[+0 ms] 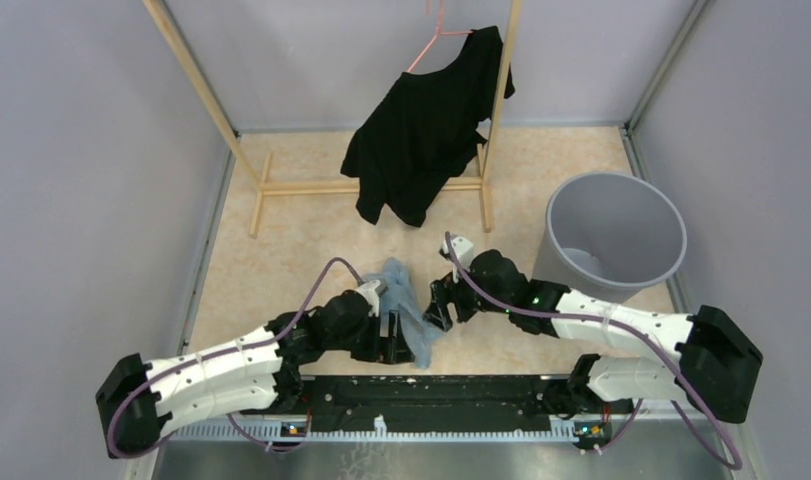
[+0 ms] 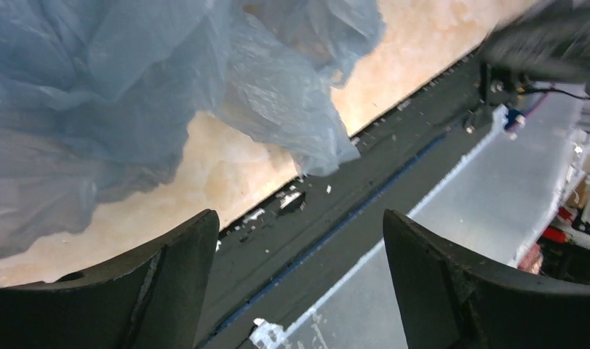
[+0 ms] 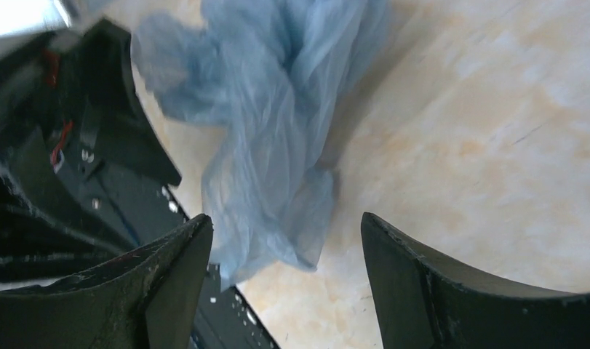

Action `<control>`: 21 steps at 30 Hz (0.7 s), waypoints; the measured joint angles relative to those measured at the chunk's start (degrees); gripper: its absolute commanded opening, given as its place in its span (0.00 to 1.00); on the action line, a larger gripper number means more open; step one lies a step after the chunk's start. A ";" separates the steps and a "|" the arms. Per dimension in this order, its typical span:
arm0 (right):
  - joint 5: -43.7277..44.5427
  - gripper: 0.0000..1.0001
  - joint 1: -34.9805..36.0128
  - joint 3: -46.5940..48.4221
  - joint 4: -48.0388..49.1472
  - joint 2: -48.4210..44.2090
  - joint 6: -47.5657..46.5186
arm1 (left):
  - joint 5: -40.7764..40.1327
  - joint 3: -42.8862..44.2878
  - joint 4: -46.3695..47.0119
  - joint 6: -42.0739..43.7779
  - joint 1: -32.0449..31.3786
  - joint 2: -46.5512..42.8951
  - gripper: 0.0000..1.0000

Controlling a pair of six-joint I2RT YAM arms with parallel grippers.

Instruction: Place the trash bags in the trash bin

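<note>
Thin, translucent pale blue plastic trash bag (image 1: 401, 305), crumpled in a wrinkly heap on the pale speckled bench (image 1: 301, 230), close to its near edge. Lies between the two grippers, held by neither. Left gripper (image 2: 299, 218) spread wide with nothing between its fingers, bunched film just beyond the tips and off to one side. Right gripper (image 3: 284, 218) likewise parted and empty, aimed at the bag from the opposite side, with a lower fold of film near one fingertip; touching or not, cannot tell. Round grey plastic trash bin (image 1: 621, 215) with tapering sides, upright farther back on the right, well apart from the bag, no blue film seen inside from above. Judged from that: no part of the task done yet. Left to do: a firm grasp on the film, a carry across to the bin, a release over its rim. Farther back, black shirt (image 1: 426, 130) hung on a wooden rack (image 1: 361, 187), apart from both arms.
</note>
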 measured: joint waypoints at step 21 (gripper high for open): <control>-6.01 0.08 0.39 -10.29 23.02 14.73 6.29 | -16.52 3.61 1.31 -2.12 -1.25 9.31 0.85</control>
